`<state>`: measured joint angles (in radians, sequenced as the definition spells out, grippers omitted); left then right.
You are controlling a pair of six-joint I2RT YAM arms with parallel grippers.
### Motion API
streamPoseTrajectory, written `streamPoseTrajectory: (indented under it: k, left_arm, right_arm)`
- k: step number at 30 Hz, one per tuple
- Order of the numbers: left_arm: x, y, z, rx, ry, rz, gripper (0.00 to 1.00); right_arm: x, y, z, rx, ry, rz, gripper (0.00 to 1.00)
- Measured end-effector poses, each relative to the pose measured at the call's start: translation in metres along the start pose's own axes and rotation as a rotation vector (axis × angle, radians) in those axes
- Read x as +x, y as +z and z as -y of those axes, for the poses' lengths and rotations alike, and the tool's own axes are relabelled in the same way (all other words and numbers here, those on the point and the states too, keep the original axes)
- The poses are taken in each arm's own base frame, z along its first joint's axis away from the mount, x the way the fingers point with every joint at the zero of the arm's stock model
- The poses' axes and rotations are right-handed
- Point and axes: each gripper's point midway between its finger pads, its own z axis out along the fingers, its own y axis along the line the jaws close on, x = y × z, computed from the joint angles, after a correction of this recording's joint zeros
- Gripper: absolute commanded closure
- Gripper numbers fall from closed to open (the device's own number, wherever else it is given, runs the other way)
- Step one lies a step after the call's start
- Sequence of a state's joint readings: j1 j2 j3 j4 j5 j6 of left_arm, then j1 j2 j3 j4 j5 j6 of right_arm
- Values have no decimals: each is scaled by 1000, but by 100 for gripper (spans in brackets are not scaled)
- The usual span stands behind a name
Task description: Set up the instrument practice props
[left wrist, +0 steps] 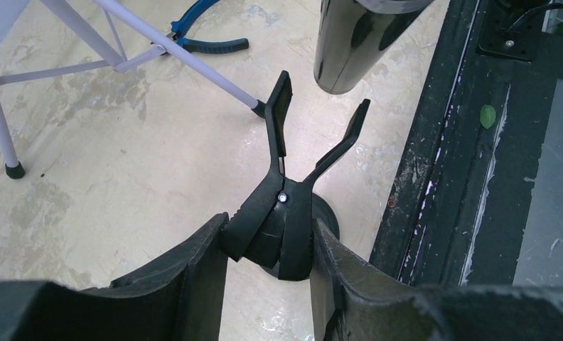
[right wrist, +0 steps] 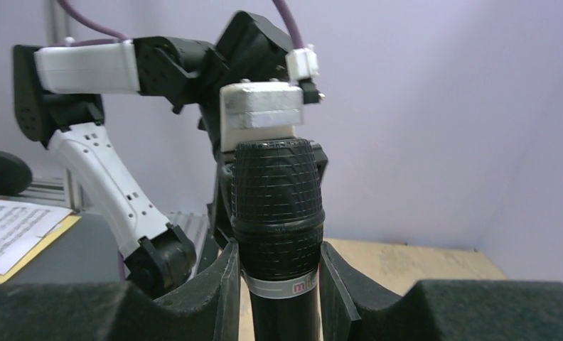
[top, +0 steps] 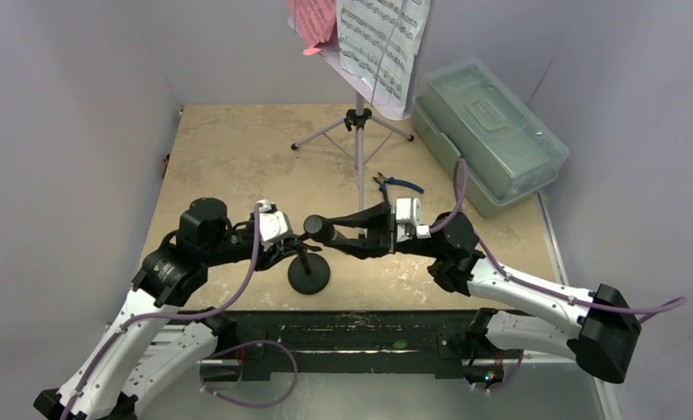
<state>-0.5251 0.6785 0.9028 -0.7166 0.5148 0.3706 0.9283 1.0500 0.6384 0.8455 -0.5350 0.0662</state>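
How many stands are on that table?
2. The music stand is at the back of the table. The short mic stand is near the front edge, its clip in the left hand. None seems hidden.

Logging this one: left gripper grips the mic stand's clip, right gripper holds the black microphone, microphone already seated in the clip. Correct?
Not seated: the left wrist view shows the clip empty, the microphone near its prong tips, not between them. The left gripper on the clip and the right gripper on the microphone are right.
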Motion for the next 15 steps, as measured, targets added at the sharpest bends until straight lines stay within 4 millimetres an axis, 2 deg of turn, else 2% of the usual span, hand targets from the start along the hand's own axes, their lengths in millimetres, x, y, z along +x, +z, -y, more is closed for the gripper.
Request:
streamPoseTrajectory:
  k: [6, 15]
  left_arm:
    - [-1, 2, -1, 3, 1, 3, 100]
    - [-1, 5, -2, 0, 4, 14, 100]
  right_arm:
    - [-3, 10, -9, -87, -38, 61, 100]
    - [4, 23, -3, -83, -29, 162, 100]
